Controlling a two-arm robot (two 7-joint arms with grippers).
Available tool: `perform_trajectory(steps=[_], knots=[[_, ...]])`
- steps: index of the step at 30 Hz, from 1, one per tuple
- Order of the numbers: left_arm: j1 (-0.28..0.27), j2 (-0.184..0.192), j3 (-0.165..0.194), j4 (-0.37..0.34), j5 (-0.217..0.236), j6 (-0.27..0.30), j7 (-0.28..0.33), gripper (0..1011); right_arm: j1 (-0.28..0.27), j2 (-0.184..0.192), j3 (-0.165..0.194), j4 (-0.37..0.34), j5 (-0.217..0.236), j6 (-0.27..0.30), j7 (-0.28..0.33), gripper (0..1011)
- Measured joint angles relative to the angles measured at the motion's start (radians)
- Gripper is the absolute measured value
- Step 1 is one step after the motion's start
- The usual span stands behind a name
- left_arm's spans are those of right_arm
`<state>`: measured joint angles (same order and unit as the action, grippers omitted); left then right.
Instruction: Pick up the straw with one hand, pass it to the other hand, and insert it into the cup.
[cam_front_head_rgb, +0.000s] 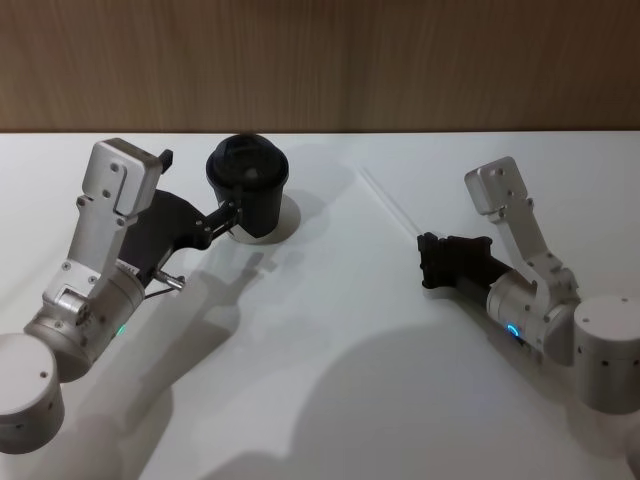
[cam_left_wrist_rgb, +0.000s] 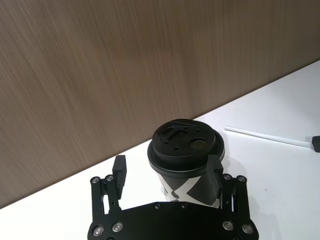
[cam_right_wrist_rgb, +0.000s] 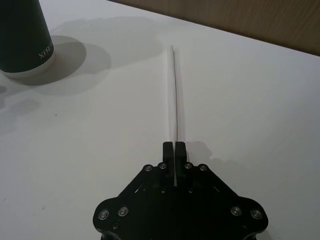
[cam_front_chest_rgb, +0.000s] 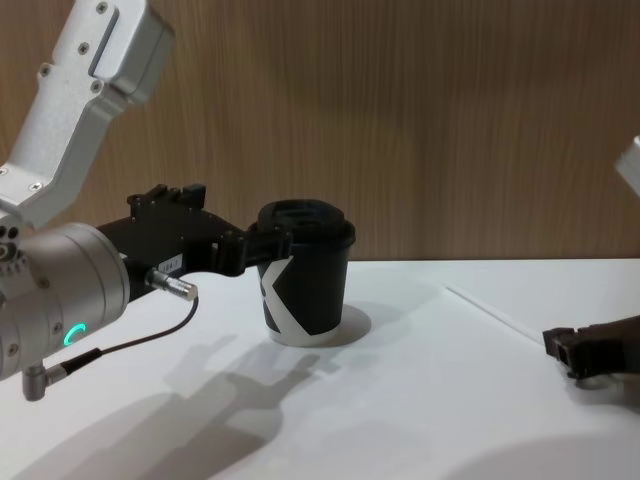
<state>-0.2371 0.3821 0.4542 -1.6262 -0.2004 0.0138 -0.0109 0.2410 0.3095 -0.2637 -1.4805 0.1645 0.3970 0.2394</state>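
The right gripper (cam_right_wrist_rgb: 174, 149) sits low over the desk (cam_front_head_rgb: 330, 380) with its fingers pinched together on the near end of the straw (cam_right_wrist_rgb: 174, 90); the rest of the straw runs straight away from it, on the desk or barely off it, well apart from the cup (cam_front_head_rgb: 248, 185). The left gripper (cam_left_wrist_rgb: 167, 169) has its fingers spread just short of the cup.

The straw looks very light, thin and slick; held at its tip it will likely droop or swing, and a hard squeeze could flatten it. For the pass, the left gripper would do best to take it near the middle, leaving a long free end to aim at the small hole in the lid; the cup is light and could tip if nudged.
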Motion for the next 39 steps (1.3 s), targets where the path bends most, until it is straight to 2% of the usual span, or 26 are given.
perform_trajectory(steps=[9,17,26,39], knots=[[0.0,0.0,0.0,0.0,0.0,0.0,0.0,1003,-0.008,-0.005,0.01,-0.008,-0.005,-0.002,0.0,2],[0.0,0.0,0.0,0.0,0.0,0.0,0.0,1003,-0.017,-0.009,0.025,-0.029,-0.011,-0.057,-0.002,1],[0.0,0.0,0.0,0.0,0.0,0.0,0.0,1003,-0.015,-0.011,0.04,-0.056,-0.009,-0.149,0.015,2],[0.0,0.0,0.0,0.0,0.0,0.0,0.0,1003,0.026,-0.009,0.045,-0.081,0.02,-0.298,0.07,2]])
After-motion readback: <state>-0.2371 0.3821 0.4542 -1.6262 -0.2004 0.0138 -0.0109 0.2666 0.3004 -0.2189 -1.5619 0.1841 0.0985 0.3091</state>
